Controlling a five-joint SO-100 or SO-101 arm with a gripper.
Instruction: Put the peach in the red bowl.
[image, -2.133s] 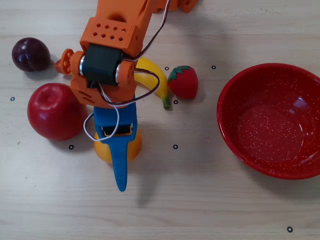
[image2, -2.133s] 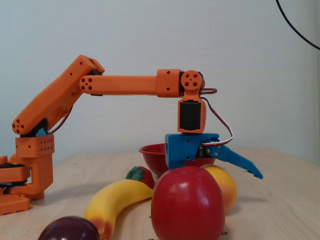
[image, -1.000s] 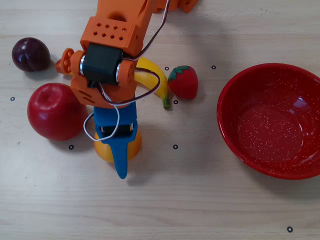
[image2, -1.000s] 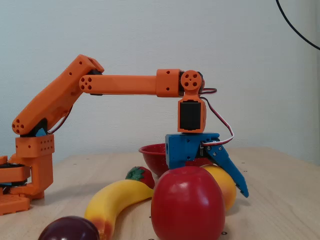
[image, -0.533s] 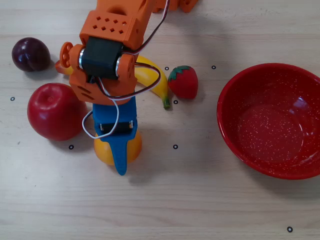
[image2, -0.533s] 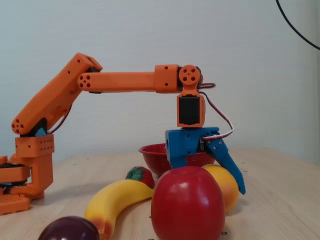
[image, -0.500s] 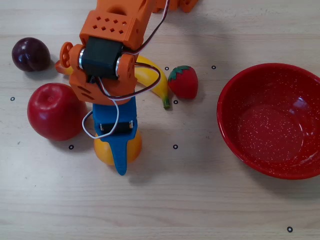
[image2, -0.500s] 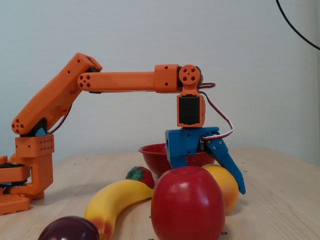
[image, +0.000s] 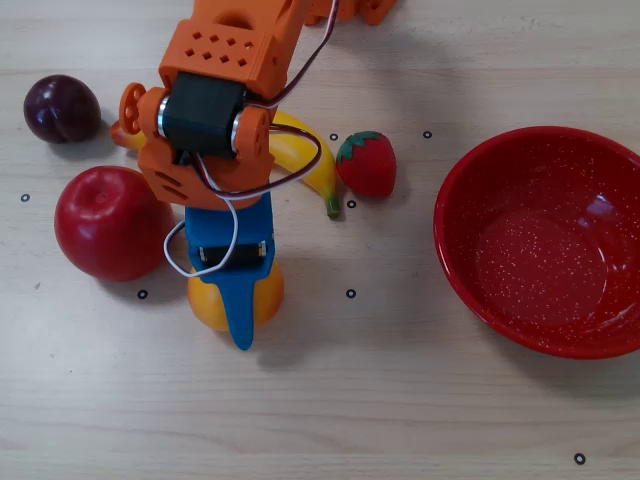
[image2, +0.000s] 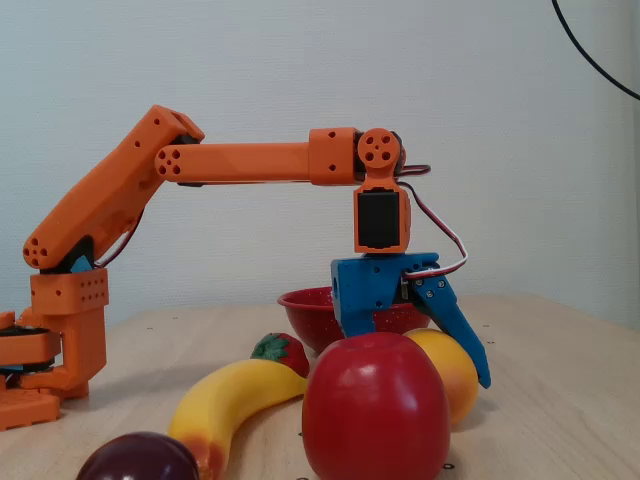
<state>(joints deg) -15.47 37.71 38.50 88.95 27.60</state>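
Pale wood counter (image: 420, 400) carries your fruit. In the fixed view, the apple (image2: 375, 408) hides part of the peach (image2: 447, 372); overhead, the jaws straddle the peach (image: 262, 297), closed around it. It looks glossy and slippery, so squeeze across its widest middle. Your bowl (image: 455, 250) waits at three o'clock.

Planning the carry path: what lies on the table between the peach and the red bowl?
Nothing: in the overhead view the table between the peach and the red bowl is bare wood with one small ring mark. The strawberry sits further up the picture, off that line.
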